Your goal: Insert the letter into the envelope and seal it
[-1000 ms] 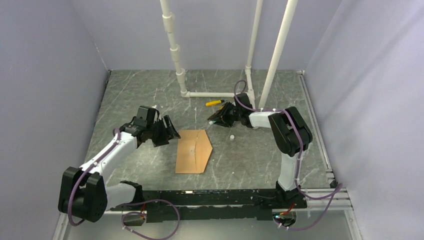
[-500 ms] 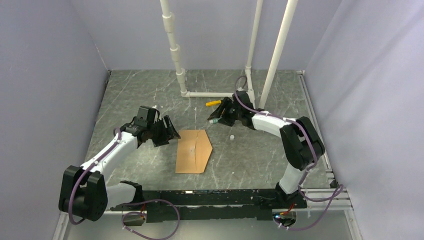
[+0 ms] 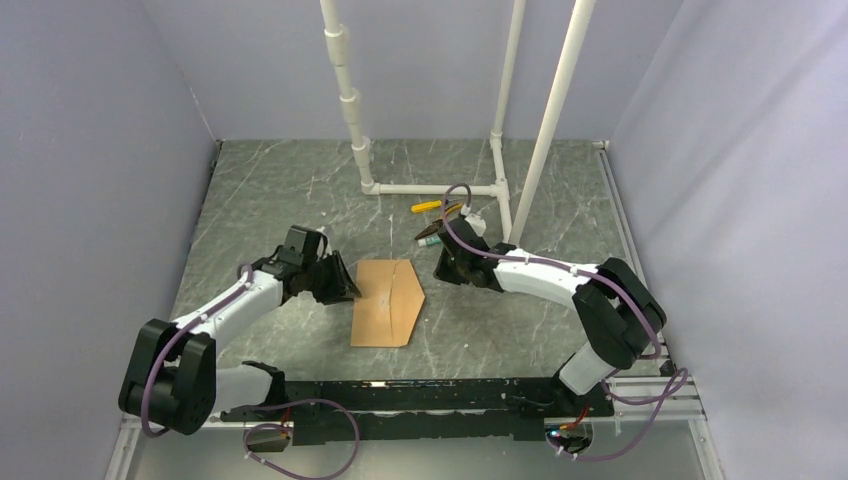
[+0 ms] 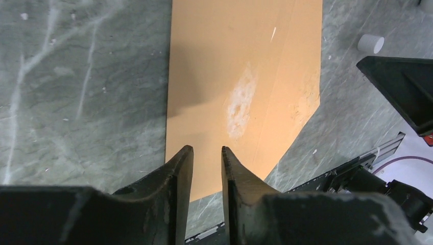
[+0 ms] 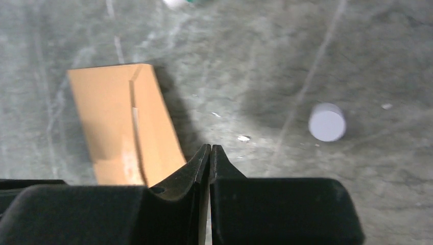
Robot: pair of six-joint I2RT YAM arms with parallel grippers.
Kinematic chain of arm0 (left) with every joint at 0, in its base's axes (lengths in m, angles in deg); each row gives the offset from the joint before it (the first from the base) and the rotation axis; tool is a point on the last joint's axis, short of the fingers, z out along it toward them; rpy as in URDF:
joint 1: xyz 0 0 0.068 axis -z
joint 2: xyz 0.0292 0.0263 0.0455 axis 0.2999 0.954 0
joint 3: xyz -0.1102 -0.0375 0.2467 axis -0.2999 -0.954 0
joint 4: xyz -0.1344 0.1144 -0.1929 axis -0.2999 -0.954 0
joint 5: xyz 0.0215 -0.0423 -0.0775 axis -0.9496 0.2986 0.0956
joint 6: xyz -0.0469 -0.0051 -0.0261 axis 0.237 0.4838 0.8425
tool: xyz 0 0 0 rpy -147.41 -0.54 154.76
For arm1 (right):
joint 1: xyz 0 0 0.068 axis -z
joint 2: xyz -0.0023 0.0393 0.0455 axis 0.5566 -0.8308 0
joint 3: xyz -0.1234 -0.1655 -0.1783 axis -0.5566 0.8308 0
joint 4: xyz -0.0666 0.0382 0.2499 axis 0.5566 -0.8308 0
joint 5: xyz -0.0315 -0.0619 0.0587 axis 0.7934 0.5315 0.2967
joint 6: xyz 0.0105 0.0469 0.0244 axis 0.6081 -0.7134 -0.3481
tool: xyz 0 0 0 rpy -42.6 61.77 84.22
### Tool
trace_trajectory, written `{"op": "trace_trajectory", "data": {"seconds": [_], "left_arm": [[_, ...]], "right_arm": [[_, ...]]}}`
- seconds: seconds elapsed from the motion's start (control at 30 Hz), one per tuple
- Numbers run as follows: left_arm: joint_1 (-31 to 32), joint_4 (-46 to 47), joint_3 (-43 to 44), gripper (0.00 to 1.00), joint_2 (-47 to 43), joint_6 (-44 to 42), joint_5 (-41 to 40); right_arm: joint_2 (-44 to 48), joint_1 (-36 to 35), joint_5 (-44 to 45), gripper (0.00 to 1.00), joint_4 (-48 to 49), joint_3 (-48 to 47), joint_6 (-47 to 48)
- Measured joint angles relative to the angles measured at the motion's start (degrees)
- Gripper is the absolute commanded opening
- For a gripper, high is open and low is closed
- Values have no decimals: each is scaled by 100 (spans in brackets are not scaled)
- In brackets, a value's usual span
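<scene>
Tabletop (image 3: 260, 180) bears envelope (image 3: 385, 305) lengthwise near-far, flap pointing right.

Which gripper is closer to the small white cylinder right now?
Right. The right gripper, shut, is just beside the white cylinder; the left gripper is across the envelope from it.

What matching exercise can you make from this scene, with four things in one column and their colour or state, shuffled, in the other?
Things:
1. envelope
2. small cylinder
3. left fingers
4. right fingers

Descriptions:
A. white and round
B. pressed together
C. brown, lying flat
D. slightly apart

Pairs: 1-C, 2-A, 3-D, 4-B.
</scene>
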Motion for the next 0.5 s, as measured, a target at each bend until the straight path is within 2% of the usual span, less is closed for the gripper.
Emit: {"op": "trace_trajectory", "data": {"seconds": [0.23,0.5], "left_arm": [[378,240,-28,21,352,114,-138],[990,251,-350,16,476,544,-817]], "right_arm": [[2,4,-7,8,-114,393,15],[0,0,-791,9,660,1005,-44]]}}
